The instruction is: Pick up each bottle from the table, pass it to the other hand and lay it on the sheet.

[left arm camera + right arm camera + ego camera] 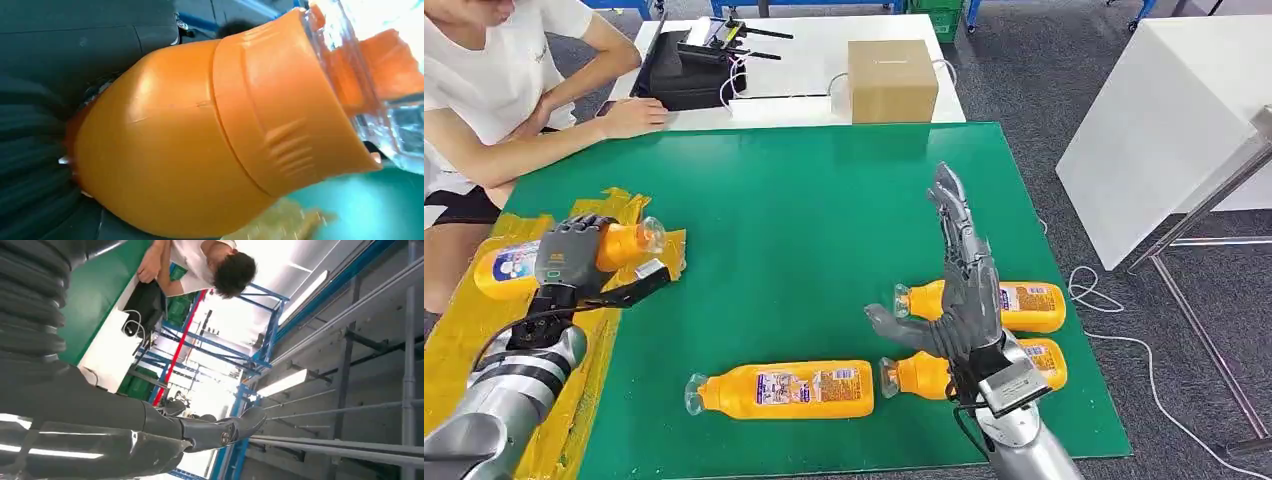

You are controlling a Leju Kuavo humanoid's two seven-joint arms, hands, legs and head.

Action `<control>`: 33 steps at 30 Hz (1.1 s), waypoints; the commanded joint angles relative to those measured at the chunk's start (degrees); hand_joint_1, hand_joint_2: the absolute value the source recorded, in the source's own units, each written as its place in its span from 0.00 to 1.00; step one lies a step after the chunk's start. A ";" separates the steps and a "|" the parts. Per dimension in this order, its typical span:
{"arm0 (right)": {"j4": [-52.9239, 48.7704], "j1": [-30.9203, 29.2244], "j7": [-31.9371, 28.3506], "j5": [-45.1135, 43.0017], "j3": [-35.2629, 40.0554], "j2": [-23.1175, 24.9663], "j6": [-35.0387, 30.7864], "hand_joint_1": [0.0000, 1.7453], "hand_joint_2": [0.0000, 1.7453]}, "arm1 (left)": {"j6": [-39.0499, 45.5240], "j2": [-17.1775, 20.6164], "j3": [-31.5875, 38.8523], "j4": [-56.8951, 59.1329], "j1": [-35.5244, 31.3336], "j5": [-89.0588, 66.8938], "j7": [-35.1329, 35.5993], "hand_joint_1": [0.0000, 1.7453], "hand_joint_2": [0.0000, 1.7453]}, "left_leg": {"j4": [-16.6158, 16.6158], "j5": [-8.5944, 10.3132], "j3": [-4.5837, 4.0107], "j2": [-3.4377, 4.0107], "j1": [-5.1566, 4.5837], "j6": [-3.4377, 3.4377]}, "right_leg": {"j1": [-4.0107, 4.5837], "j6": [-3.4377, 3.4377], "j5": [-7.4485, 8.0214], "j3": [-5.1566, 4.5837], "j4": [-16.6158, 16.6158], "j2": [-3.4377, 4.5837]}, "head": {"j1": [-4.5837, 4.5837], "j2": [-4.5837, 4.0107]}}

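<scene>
A humanoid robot's left robot hand [574, 255] grips an orange bottle [564, 258] over the crumpled yellow sheet [464, 340] at the left edge of the green desk [804, 220], its fingers wrapped round the bottle's middle so that the labelled body juts out to one side and the clear cap to the other. The left wrist view shows the same bottle close up: a smooth, glossy orange shoulder with a ribbed collar and a transparent cap, with a scrap of the yellow sheet and the green desk below it. By the look of it, this bottle is at the last step of its round, held over the sheet but not yet laid down; it hangs clear of the sheet. The right robot hand [959, 270] stands empty above the desk with its fingers stretched out and apart. Three more bottles lie on their sides on the green desk, not yet handled as far as the pictures show: one [782, 389] near the front edge, and two [1004, 305] [944, 375] just behind the right robot hand, close together. No bottle lies free on the sheet, so most of the work seems to be left. A person [504, 80] sits at the far left corner, a forearm resting on the white table behind.
</scene>
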 commanded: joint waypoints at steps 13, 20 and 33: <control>5.43 -3.31 1.15 -0.89 2.55 -0.20 -0.53 0.00 1.00 | -0.12 -5.23 1.36 15.25 -4.68 -1.20 3.67 0.00 1.00 | -0.01 -0.05 0.16 -0.08 0.04 -0.02 | 0.05 0.04 -0.06 0.17 -0.02 -0.09 | 0.00 0.00; 5.70 -3.28 1.58 -0.88 2.66 0.03 -0.43 0.00 1.00 | -2.67 -5.53 1.82 16.50 -5.25 -0.79 4.62 0.00 1.00 | -0.01 -0.04 0.12 -0.07 0.04 -0.02 | 0.05 0.04 -0.04 0.13 -0.03 -0.08 | 0.00 0.00; 8.75 -2.05 4.03 6.88 3.61 -1.19 0.19 0.00 1.00 | -1.64 -14.05 13.37 2.01 -0.51 34.10 -32.29 0.00 1.00 | -0.04 -0.04 0.19 -0.32 0.07 0.00 | 0.07 0.08 -0.07 0.29 -0.12 -0.32 | -0.02 0.00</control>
